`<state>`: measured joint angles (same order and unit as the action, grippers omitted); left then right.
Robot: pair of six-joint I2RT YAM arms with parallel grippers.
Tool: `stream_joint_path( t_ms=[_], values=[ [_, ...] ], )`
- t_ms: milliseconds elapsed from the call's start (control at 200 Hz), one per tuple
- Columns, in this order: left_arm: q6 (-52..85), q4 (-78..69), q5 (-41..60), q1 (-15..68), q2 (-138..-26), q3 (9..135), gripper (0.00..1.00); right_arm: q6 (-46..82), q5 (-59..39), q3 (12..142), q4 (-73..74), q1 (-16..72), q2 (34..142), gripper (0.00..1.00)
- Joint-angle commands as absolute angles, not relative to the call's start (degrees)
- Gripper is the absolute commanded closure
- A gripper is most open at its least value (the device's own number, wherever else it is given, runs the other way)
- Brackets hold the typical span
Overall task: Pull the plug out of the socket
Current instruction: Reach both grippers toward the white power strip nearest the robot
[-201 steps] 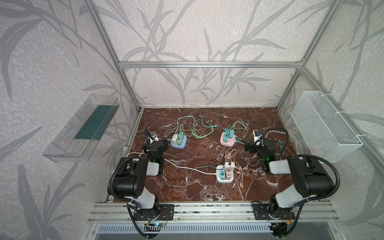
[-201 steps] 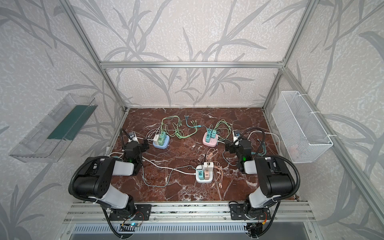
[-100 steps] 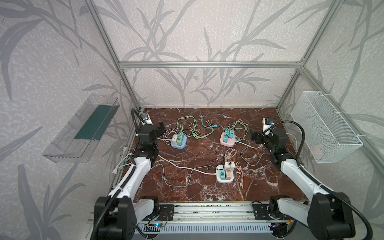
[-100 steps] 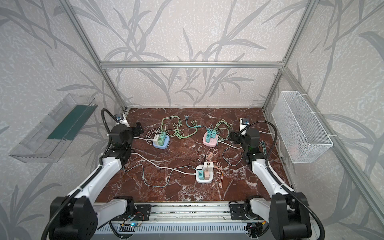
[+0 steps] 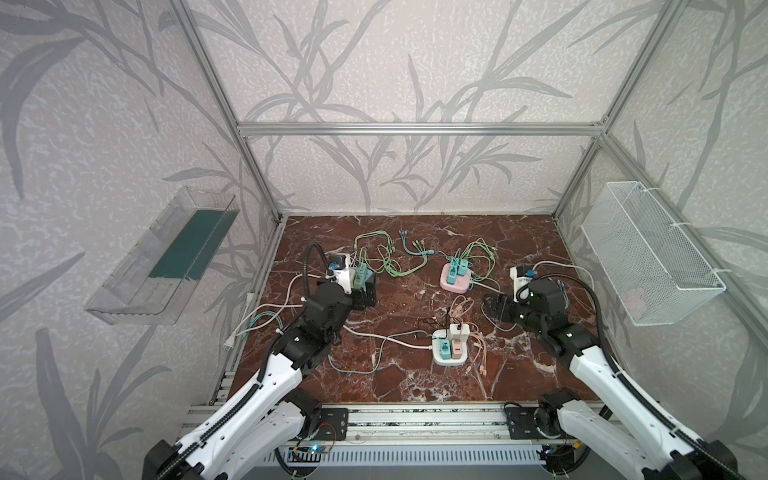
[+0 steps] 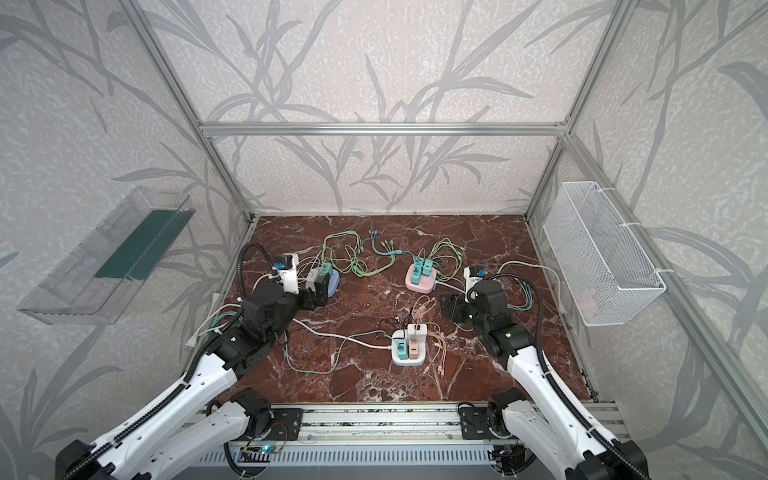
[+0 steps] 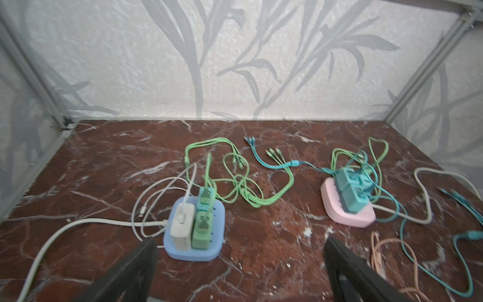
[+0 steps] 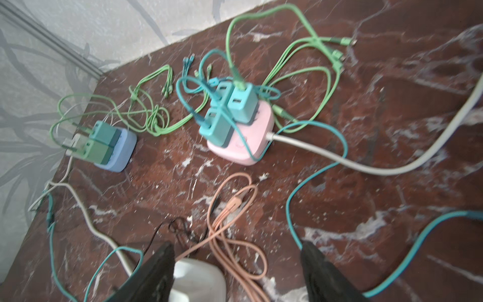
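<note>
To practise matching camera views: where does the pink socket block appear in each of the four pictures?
In a top view: pink socket block, rear of the marble table, right of centre.
In a top view: the block, same spot.
Left wrist: the block, apart from the blue socket block.
Right wrist: the block, past the peach cable.
Shared landmark: teal plugs standing in it.

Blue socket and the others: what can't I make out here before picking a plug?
- Blue socket: in a top view, partly hidden behind the left gripper; the left wrist view shows it whole.
- White socket: right wrist view, cut off by the frame edge and a finger.
- Pink socket: right wrist view, motion blur; how deep its plugs sit is unclear.
- Basket: both top views, contents too small behind the mesh.
</note>
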<state>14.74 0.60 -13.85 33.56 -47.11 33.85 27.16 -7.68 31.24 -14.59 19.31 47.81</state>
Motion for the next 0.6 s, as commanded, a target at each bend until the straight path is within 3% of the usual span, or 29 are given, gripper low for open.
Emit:
stream_joint_path(
  t_ms=[0,305,595],
  values=[
    [17.0,2.1,-14.9,39.4,-47.0,32.0,0.01,33.4,-4.6,28.9,-21.8,21.8,45.0,0.27],
    [15.6,1.4,-12.6,55.4,-49.8,29.5,0.04,42.5,-5.9,24.0,-24.4,31.1,44.1,0.40],
    [8.3,3.6,2.8,58.7,-51.4,30.5,0.09,47.8,-3.6,21.1,-20.0,39.2,47.7,0.51]
  ],
)
